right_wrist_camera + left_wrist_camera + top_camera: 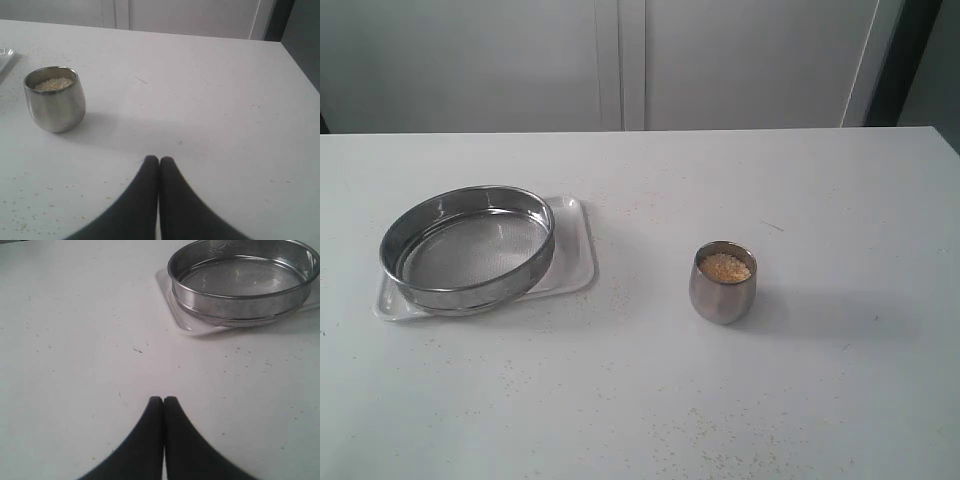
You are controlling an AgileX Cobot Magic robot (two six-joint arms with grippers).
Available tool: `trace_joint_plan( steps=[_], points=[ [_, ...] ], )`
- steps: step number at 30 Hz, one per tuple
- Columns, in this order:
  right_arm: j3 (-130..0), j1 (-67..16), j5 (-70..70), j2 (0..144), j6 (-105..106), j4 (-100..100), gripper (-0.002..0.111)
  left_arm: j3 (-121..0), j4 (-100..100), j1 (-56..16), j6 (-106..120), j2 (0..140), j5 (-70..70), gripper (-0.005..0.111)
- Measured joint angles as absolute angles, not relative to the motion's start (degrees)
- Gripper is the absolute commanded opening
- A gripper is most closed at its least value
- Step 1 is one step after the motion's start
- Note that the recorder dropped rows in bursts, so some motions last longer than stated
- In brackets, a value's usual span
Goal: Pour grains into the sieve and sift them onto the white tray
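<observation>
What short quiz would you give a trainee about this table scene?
1. True or false: the sieve rests on the white tray.
2. Where is the heap of grains? A) in the sieve; B) in the steel cup; C) on the white tray.
3. Fill the gap: the left gripper and the right gripper are both ____ (open or shut).

Key
1. True.
2. B. The sieve's mesh holds no heap, and the cup stands apart from it on the table.
3. Shut, with nothing held between the jaws.
</observation>
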State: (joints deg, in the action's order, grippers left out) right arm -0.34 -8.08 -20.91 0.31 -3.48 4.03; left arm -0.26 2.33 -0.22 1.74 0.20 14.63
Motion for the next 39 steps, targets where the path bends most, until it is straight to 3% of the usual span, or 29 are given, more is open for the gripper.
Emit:
trace_joint_plan(
  steps=[13,39],
  points=[
    [-0.3,-8.1,-19.9,0.3,-3.5,4.0,0.000,-0.3,2.3,-0.2,1.7,0.2,14.6,0.000],
    [-0.3,-8.1,6.1,0.3,-2.7,4.1,0.000,-0.3,2.3,-0.2,1.7,0.2,14.6,0.000]
  ],
)
